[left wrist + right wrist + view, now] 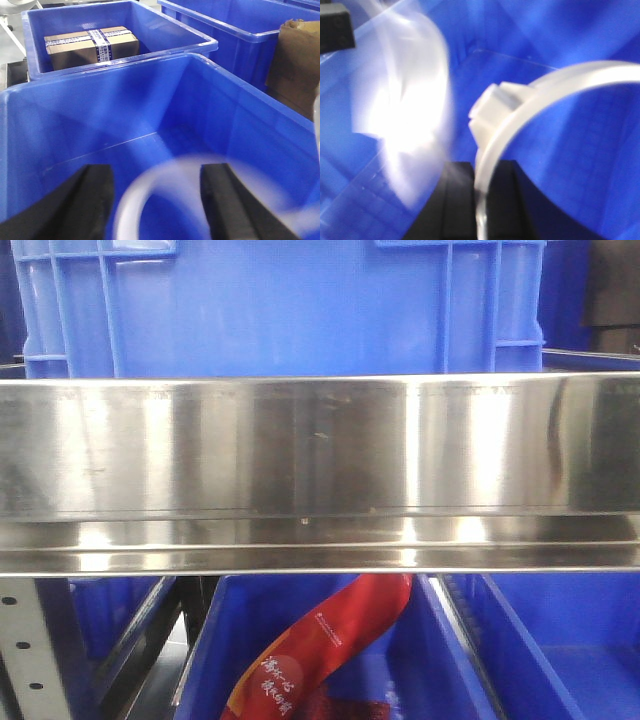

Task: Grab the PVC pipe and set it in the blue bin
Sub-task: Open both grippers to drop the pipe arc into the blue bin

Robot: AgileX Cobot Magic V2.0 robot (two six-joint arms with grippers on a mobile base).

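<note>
Overhead, one PVC pipe (pixel 520 125), blurred, over the blue bin (pixel 100 130). Left fingers (pixel 95 200) spread wide around the arc; right fingers (pixel 470 200): grip impossible to tell. Two more bins far; one box (pixel 91 44).

The exterior front-facing view looks level and close at a steel shelf rail (pixel 320 475) that fills the middle of the frame; a blue crate wall (pixel 280 305) rises behind it, and open blue bins sit below. The left wrist view looks forward and down past its black fingers (pixel 90 200) into a blue bin (pixel 100 125), with a second bin holding a taped carton (pixel 92 45) beyond its far rim. The right wrist view sits very near, inside blue walls, blurred. Both wrist views share a blue interior and a white curved piece (pixel 530 105).
</note>
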